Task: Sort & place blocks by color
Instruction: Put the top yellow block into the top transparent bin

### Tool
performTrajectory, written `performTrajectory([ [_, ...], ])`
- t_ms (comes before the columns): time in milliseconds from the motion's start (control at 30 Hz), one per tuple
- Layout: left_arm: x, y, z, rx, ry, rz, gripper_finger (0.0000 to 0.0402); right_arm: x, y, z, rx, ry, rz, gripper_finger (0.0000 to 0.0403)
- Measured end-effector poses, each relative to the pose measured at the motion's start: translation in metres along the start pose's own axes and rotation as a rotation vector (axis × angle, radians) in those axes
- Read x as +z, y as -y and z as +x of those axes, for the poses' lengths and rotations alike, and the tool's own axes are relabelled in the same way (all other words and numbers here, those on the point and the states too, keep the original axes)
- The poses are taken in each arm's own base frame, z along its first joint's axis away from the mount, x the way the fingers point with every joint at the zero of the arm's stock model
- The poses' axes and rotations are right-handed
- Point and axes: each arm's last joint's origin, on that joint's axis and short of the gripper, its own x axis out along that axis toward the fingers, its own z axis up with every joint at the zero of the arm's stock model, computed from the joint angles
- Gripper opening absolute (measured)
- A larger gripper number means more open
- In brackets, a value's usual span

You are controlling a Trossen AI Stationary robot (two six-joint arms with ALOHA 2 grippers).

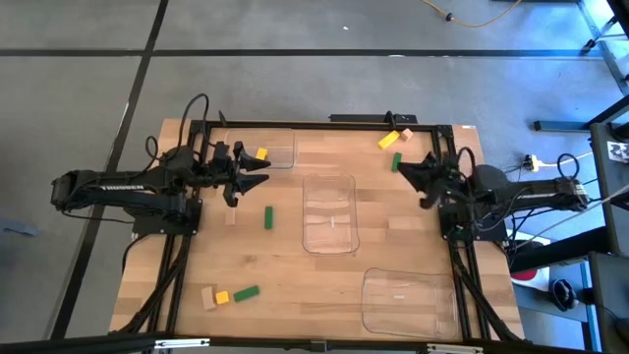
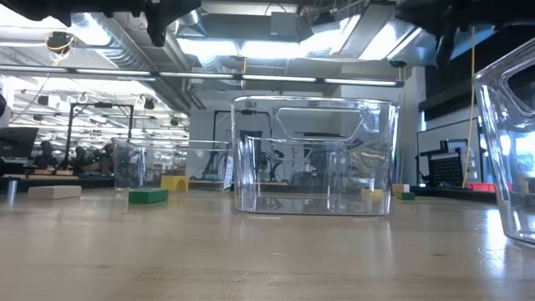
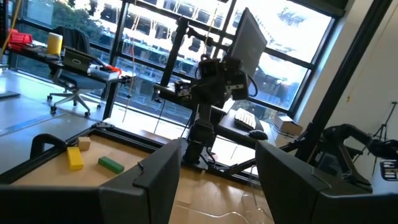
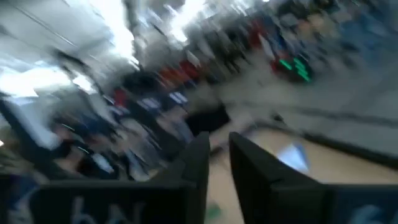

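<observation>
My left gripper (image 1: pixel 257 173) hangs open and empty over the table's (image 1: pixel 285 265) left side. A yellow block (image 1: pixel 261 153) sits just beside its tips, and a green block (image 1: pixel 268 217) lies near it. Three more blocks (image 1: pixel 225 296) lie by the near left edge. White letters on my left arm (image 1: pixel 108 187) read TROSSEN. Clear trays (image 1: pixel 329 211) stand in the middle, at the back left and at the near right. My right gripper (image 1: pixel 405 168) holds nothing, its fingers (image 4: pixel 198 163) apart by a small gap. A green block (image 1: pixel 396 160) lies right beside it, and a yellow one (image 1: pixel 389 139) sits near.
</observation>
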Motion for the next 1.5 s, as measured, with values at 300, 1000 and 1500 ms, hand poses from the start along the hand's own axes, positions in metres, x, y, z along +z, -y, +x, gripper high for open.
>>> performTrajectory([
  [300,0.001,0.000,0.000,0.019,0.017,-0.077,0.0199,0.017,-0.001,0.020,-0.409,-0.098,0.062,0.0204],
  [1000,0.006,0.001,0.000,0.012,0.071,-0.099,0.0199,-0.016,0.029,0.056,-0.699,-0.136,0.285,0.0225],
  [1500,0.007,0.001,0.000,0.016,0.083,-0.099,0.0199,0.019,0.120,0.124,-1.160,-0.357,0.415,0.0225],
])
